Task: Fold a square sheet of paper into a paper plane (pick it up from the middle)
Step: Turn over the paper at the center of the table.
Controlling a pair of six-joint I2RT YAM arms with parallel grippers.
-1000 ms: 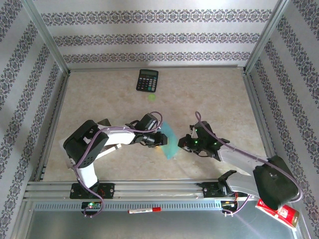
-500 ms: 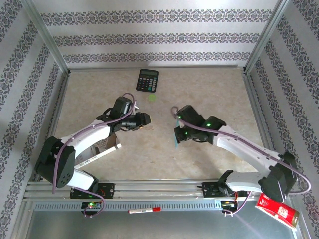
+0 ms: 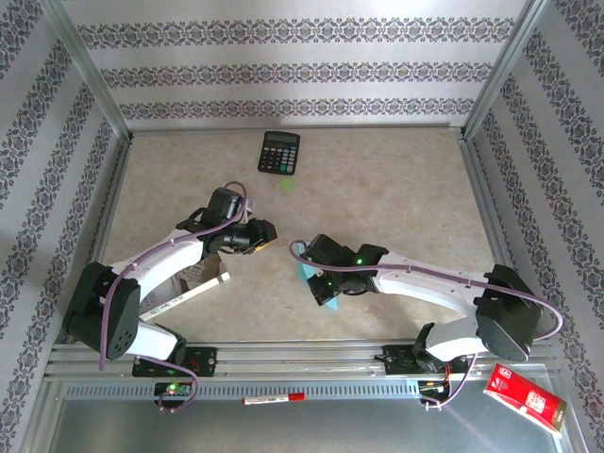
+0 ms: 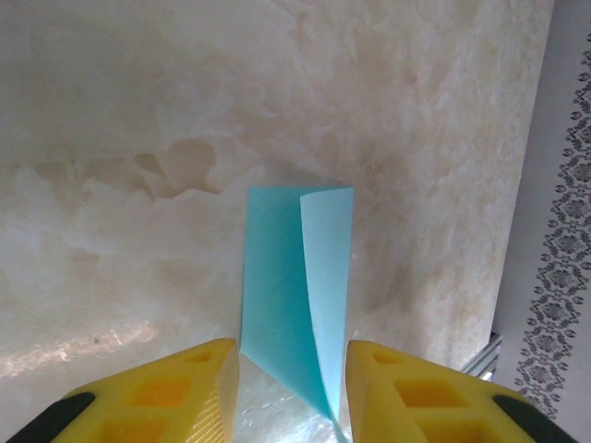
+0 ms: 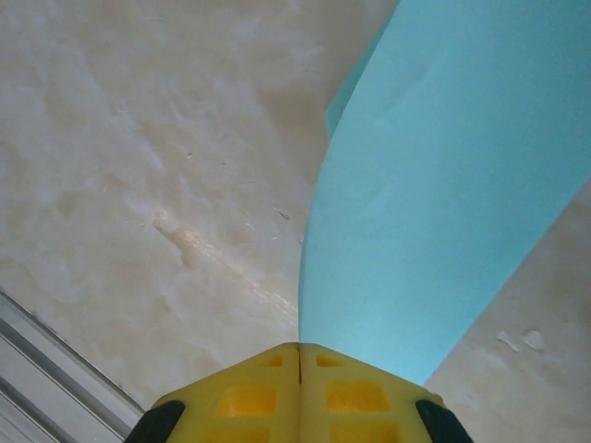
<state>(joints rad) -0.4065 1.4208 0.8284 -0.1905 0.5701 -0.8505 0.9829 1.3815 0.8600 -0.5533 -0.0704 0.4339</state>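
Sheet of paper (image 4: 277,268), folded double, is hanging over the middle of the table (image 3: 396,189), possibly just clear of it. Right gripper (image 5: 298,351) is pinching one edge, fingers pressed together. Left gripper (image 4: 291,349) is hovering near, spread. It should be closing squarely on the crease.

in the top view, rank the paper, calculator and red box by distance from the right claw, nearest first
1. paper: pinched in the right claw, mid-table.
2. calculator: far edge of the table, slightly left.
3. red box: near right corner, past the rail.
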